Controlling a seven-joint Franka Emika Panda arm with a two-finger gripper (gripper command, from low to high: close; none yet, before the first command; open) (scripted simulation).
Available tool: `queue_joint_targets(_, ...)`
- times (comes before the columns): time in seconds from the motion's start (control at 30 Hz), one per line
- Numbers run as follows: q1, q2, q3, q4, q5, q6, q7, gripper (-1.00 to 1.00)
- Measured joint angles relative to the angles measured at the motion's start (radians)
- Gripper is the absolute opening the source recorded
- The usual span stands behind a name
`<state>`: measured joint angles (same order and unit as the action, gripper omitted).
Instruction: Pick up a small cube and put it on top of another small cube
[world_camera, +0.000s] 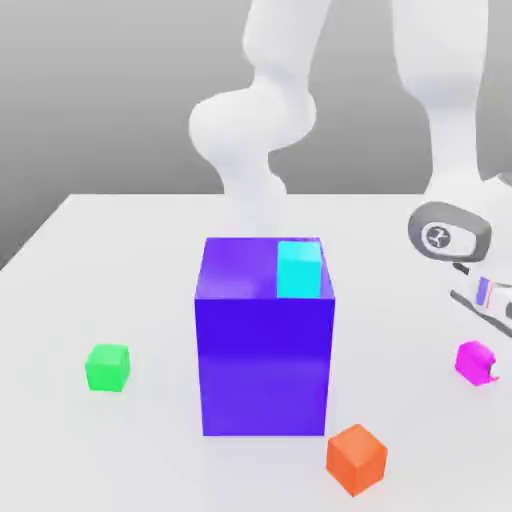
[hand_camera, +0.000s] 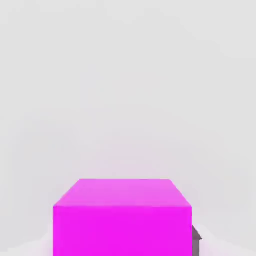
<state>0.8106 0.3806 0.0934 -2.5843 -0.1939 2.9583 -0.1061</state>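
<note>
- claw (world_camera: 492, 372) clamped tight on magenta cube (world_camera: 475, 360), at the bench (world_camera: 60, 260) edge on the exterior view's right
- cube sits flat, no long axis
- green cube (world_camera: 107, 367) well apart, opposite side

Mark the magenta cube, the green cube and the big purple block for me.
magenta cube (world_camera: 474, 360): exterior view, on its front face, at the exterior view's right.
green cube (world_camera: 107, 367): exterior view, middle of its front face, on the table.
big purple block (world_camera: 263, 365): exterior view, middle of its front face.
</note>
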Motion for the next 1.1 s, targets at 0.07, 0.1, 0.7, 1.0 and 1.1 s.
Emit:
queue_joint_targets(0.07, -0.011, -0.037, 0.015, -0.008, 0.013, -0.029, -0.011, -1.00)
queue_joint_targets(0.1, -0.021, -0.067, 0.028, -0.014, 0.028, -0.053, -0.022, -1.00)
queue_joint_targets(0.7, -0.375, -0.393, -0.104, -0.010, 0.076, -0.162, -0.082, -1.00)
queue_joint_targets(1.0, -0.602, -0.517, -0.223, 0.000, -0.048, -0.166, -0.028, -1.00)
queue_joint_targets(1.1, -0.671, -0.552, -0.281, -0.023, -0.083, -0.182, -0.047, -1.00)
